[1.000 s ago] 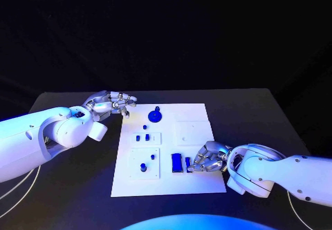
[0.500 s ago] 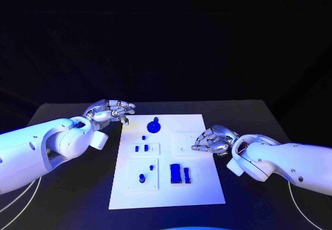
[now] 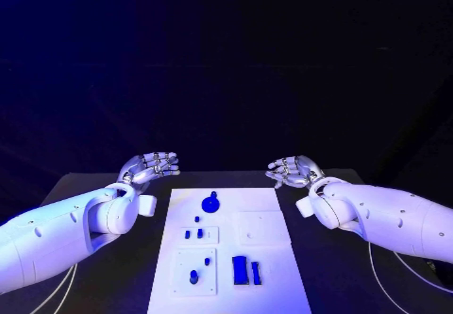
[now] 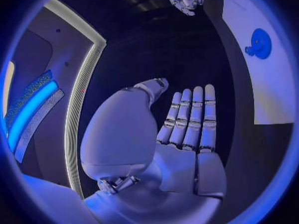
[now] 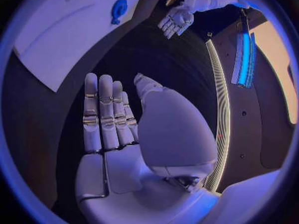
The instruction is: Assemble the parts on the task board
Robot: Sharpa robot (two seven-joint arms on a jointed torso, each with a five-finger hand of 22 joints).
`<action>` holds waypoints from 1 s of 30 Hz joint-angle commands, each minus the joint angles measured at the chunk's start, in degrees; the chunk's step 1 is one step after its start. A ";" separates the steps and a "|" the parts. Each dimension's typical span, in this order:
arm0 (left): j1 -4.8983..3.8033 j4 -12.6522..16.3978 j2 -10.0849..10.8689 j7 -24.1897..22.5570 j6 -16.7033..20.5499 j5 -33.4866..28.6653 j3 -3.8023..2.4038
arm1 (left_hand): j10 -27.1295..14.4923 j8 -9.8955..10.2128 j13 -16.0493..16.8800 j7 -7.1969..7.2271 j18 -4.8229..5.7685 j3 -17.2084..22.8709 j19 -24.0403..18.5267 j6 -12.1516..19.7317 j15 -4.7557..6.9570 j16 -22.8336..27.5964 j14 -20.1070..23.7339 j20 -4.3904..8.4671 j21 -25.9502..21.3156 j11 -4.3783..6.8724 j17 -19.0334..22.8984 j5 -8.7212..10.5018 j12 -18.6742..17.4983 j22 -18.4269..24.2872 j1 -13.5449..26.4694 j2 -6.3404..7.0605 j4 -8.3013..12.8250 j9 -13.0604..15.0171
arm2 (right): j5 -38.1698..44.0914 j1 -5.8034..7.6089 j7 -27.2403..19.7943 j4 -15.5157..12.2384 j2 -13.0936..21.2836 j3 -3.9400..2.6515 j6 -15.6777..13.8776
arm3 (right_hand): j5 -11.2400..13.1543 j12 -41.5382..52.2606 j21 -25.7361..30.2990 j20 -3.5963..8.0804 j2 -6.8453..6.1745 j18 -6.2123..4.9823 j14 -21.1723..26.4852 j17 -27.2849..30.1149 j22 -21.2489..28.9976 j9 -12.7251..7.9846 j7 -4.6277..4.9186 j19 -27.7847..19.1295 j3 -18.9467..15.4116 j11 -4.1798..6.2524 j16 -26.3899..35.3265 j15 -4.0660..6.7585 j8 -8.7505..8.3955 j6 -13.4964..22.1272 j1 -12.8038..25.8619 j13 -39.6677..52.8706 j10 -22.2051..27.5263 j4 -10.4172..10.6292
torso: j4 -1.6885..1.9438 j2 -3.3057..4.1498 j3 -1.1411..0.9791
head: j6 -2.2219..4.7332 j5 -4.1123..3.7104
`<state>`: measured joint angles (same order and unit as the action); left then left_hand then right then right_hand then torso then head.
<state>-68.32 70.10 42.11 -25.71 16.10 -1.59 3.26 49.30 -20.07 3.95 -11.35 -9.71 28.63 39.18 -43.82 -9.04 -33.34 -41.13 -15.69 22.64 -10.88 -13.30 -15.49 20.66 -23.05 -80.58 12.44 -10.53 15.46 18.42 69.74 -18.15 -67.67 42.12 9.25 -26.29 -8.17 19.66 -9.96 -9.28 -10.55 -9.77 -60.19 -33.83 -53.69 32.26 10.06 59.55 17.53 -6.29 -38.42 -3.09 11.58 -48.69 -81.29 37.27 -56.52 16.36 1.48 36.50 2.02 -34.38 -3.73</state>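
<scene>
The white task board [image 3: 269, 258] lies in the middle of the black table. On it are a round blue part [image 3: 211, 203] at the far end, small blue pegs [image 3: 198, 233] in a raised square, a blue peg [image 3: 194, 277] in a nearer plate, and two blue bars [image 3: 245, 269] side by side. My left hand [image 3: 151, 166] is raised beyond the board's far left corner, fingers close together, holding nothing. My right hand [image 3: 294, 171] is raised beyond the far right corner, also empty. In the left wrist view the palm [image 4: 181, 134] is flat with the round part [image 4: 259, 43] off to one side.
A blank raised square [image 3: 260, 227] sits on the board's right half. Black table surface [image 3: 113, 275] borders the board on both sides. The right wrist view shows my right hand [image 5: 115, 119], the board [image 5: 69, 30], the round part [image 5: 118, 8] and my left hand [image 5: 177, 20].
My right hand has moved away from the blue bars to the far right corner, opening flat. My left hand moved slightly. The camera view has shifted.
</scene>
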 commanded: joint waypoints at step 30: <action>7.49 17.77 2.10 -3.93 25.75 1.29 -2.98 | -49.30 20.07 -3.95 11.35 9.71 -28.63 -39.18 43.82 9.04 33.34 41.13 15.69 -22.64 10.88 13.30 15.49 -20.66 23.05 80.58 -12.44 10.53 -15.46 | -17.04 -8.53 -10.87 -19.16 1.91 -8.26 -15.68 | 8.17 -19.66 9.96 9.28 10.55 9.77 60.19 33.83 53.69 -32.26 -10.06 -59.55 -17.53 6.29 38.42 3.09 -11.58 48.69 81.29 -37.27 56.52 -16.36 | -1.48 -5.32 -2.02 | 0.00 3.73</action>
<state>-60.96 87.21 44.11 -28.31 35.07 -1.85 0.37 1.55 -0.74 0.15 -0.18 -1.19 0.84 1.25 -1.34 -0.11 -0.64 -1.30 -0.24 0.60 -0.30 -0.23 -0.66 0.61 -0.33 -6.64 0.27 -0.19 0.32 4.79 61.39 -25.83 -86.04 43.85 1.05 -36.87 -0.52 0.51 -0.28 -0.24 -0.25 -1.23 -2.01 -0.53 -0.81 0.62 0.35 1.68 0.71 -0.10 -0.65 -0.07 0.42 -1.45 -6.10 0.35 -2.02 0.32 0.09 31.43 0.08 -34.37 -0.03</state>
